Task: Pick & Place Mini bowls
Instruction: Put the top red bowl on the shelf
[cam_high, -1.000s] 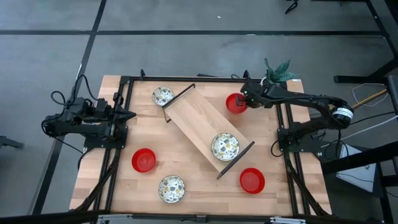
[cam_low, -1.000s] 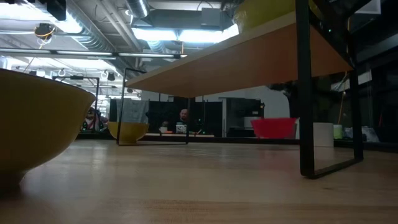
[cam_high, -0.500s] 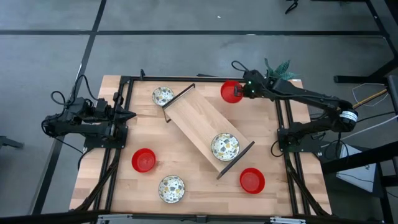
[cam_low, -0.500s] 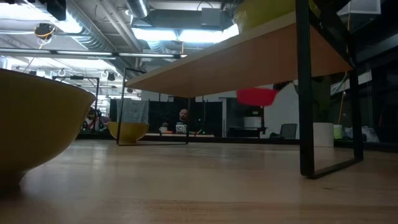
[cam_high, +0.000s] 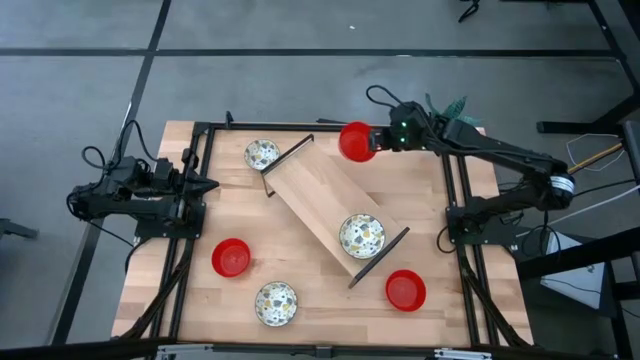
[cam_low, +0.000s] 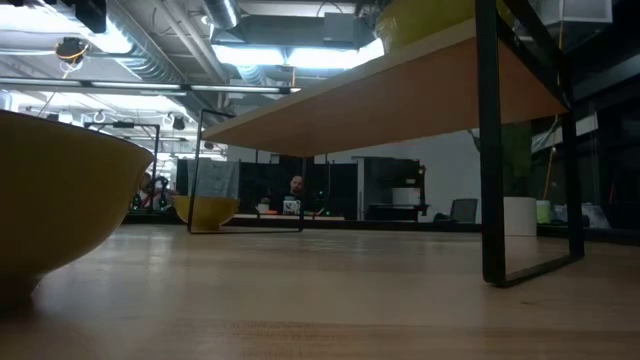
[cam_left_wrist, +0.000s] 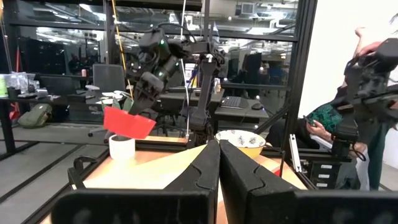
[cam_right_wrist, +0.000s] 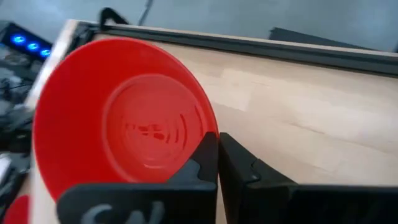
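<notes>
At table's 1 o'clock: right gripper (cam_high: 378, 140) pinched on rim of red bowl (cam_high: 354, 141), held aloft off shelf's (cam_high: 335, 209) far end | on shelf: speckled bowl (cam_high: 361, 235) | on table: two red, two speckled bowls | 9 o'clock: left gripper (cam_high: 208, 184) closed, empty, idle

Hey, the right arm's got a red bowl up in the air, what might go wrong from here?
1. The right end effector pinches the red bowl only at its rim, so it might slip or swing.
2. The bowl hangs near the raised wooden shelf; coming down, it may clip the shelf's black end frame.
3. A speckled bowl already sits on the shelf, so a careless placement could bump it.
</notes>
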